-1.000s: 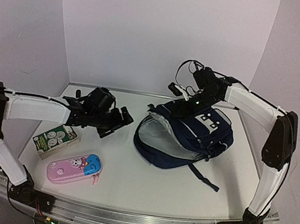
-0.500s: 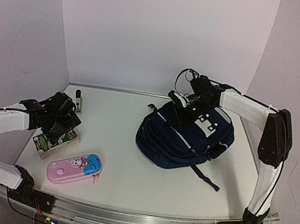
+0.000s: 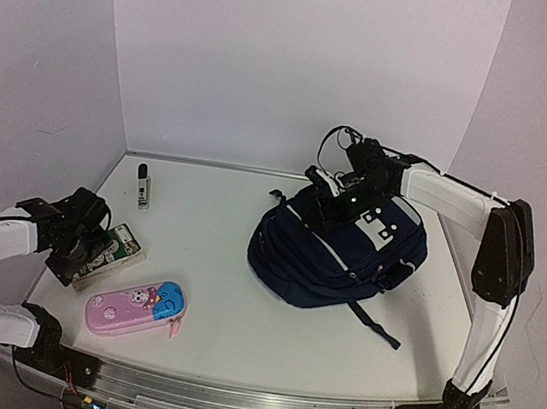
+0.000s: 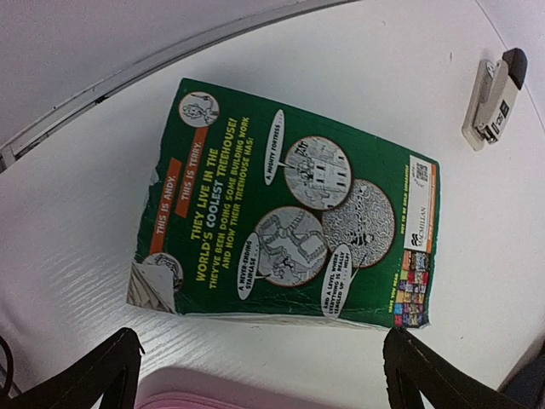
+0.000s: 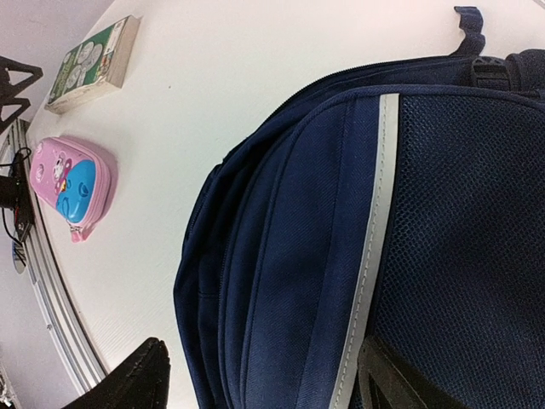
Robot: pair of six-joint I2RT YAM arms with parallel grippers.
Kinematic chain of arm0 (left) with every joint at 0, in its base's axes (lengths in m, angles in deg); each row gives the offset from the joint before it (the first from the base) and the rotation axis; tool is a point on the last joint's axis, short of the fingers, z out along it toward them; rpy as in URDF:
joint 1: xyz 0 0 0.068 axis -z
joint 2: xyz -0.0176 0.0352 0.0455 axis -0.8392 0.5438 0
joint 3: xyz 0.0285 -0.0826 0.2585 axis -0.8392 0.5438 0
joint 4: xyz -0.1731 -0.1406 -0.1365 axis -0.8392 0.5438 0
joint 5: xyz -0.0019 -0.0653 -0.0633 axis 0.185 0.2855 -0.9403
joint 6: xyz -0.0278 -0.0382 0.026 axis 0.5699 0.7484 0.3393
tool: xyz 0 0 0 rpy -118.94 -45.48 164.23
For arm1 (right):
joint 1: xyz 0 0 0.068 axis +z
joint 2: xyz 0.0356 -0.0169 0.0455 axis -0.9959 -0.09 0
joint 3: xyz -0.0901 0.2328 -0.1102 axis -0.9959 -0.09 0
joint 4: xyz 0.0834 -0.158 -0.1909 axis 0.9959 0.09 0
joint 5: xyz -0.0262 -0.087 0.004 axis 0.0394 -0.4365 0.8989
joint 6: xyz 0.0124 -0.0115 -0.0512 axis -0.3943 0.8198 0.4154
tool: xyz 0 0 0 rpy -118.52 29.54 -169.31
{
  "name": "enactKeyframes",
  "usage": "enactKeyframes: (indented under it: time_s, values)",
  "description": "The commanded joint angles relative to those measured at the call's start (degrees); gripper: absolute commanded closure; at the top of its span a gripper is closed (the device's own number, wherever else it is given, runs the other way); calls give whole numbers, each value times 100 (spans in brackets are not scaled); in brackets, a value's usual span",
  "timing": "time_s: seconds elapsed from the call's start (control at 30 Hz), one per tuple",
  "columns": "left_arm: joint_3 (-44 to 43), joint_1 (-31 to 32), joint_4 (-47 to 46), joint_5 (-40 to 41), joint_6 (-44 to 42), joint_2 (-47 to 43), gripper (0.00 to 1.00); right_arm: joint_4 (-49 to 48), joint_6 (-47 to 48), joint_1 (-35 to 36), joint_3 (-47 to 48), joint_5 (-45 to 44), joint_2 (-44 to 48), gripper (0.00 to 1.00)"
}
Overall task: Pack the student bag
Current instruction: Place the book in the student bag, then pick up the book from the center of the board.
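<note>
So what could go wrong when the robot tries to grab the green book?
1. The pink pencil case lies close beside the book, so the open left end effector might bump or pinch it too.
2. The student bag shows no opening from above, and the open right end effector grips nothing, so the book may have nowhere to go.

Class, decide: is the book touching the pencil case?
Apart. Right wrist view shows bare table between the book and the pencil case.
</note>
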Motion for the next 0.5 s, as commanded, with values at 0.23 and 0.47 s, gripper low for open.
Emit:
enactKeyframes:
  time_s: [0.23, 0.47]
  values:
    - [526, -748, -211, -49, 452, -41, 0, -102, -24, 29, -56, 223, 453, 23]
    - [751, -1032, -954, -205, 184, 379, 0, -102, 19, 32, -138, 214, 533, 22]
